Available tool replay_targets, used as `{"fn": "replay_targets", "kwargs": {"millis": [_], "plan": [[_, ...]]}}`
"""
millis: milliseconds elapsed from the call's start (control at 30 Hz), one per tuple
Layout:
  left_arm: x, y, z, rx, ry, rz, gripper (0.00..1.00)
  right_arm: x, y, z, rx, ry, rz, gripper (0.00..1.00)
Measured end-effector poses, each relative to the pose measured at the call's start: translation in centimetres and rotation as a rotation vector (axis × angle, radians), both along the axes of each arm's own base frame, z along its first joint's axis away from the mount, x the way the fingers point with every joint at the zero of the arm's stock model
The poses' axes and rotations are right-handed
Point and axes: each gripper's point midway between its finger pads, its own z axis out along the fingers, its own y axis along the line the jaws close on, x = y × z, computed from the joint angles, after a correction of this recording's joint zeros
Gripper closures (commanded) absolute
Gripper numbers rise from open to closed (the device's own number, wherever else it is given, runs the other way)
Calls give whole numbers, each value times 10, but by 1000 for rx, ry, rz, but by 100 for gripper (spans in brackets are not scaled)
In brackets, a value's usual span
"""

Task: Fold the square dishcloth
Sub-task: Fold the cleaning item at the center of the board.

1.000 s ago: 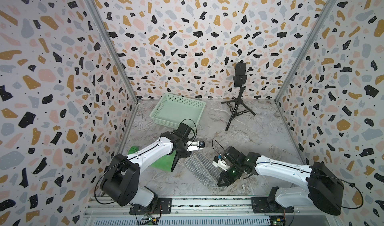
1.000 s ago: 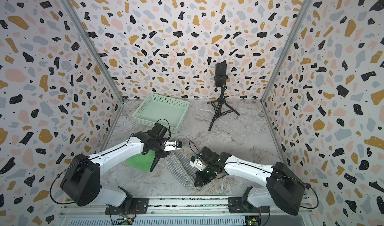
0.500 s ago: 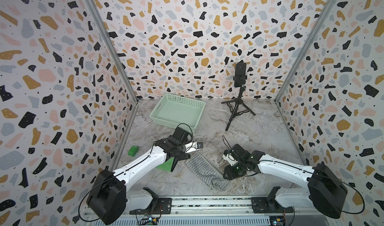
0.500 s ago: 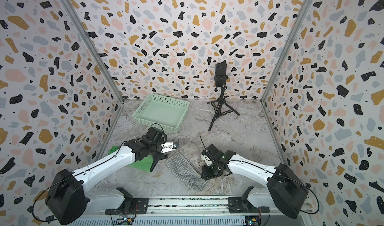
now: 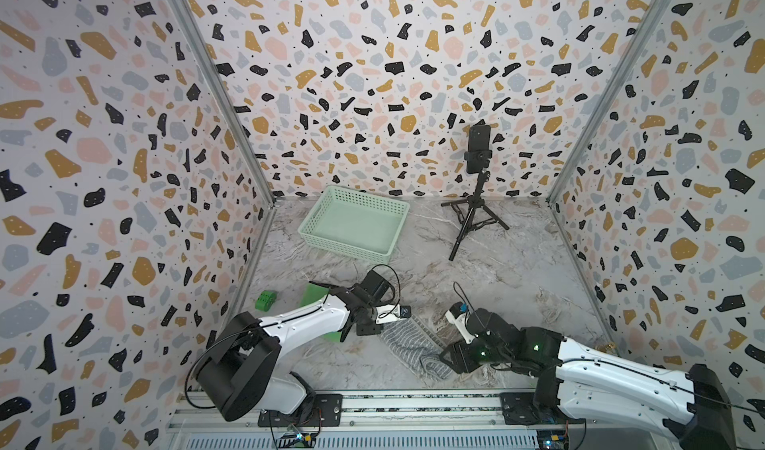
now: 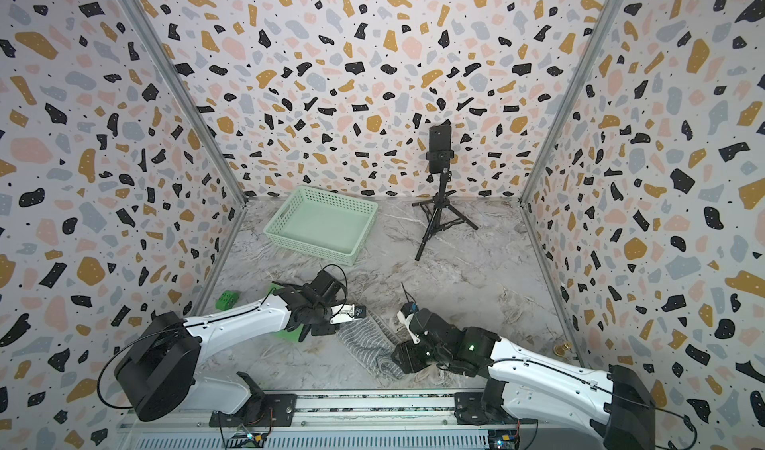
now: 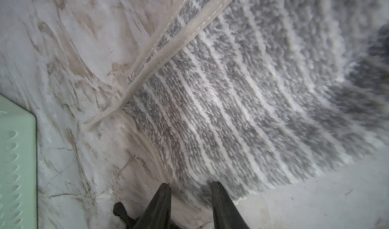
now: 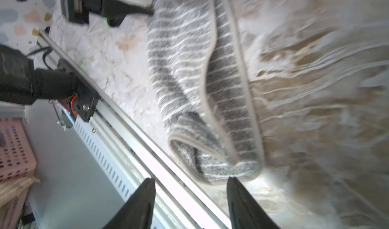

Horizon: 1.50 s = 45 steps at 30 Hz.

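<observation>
Top view: cloth [image 5: 407,342] at 6 o'clock on table [image 5: 496,270], folded once; left gripper [image 5: 360,332] at its 10, right gripper [image 5: 449,359] at its 4. Left wrist: parted narrowly, empty, tips by cloth edge. Right wrist: wide, empty; near end curled. Likely halfway: needs flattening, second fold.

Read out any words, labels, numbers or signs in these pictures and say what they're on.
No readable text in any view.
The dishcloth, the green basket and the phone on its tripod show no writing; anything finer is too small to read.
</observation>
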Motion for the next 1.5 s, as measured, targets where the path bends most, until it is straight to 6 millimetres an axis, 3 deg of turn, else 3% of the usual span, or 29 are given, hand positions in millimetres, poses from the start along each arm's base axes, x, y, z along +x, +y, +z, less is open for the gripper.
{"fn": "replay_targets", "kwargs": {"millis": [167, 333, 467, 633, 767, 933, 1133, 1300, 1500], "plan": [[-5, 4, -6, 12, 13, -4, 67, -11, 13, -40, -103, 3, -3, 41], [-5, 4, -6, 13, 14, -4, 67, -5, 23, -56, -148, -35, -30, 44], [-5, 5, -7, 15, 15, -3, 68, -1, 31, -60, -139, -56, -48, 53], [-8, 11, -13, 41, 18, 1, 68, -1, 37, -63, -139, -72, -47, 71], [-7, 16, -19, 68, 11, 4, 68, -10, 42, -55, -118, -91, -19, 78], [-3, 17, -18, 78, -8, 4, 68, -19, 43, -41, -80, -101, -6, 100], [-2, 18, -19, 86, -17, 6, 70, -24, 36, -44, -73, -88, -21, 100], [4, 18, -19, 97, -43, 10, 70, -48, 32, -55, -74, -58, 50, 100], [7, 18, -19, 99, -52, 14, 70, -76, 24, -71, -61, -10, 134, 76]]}}
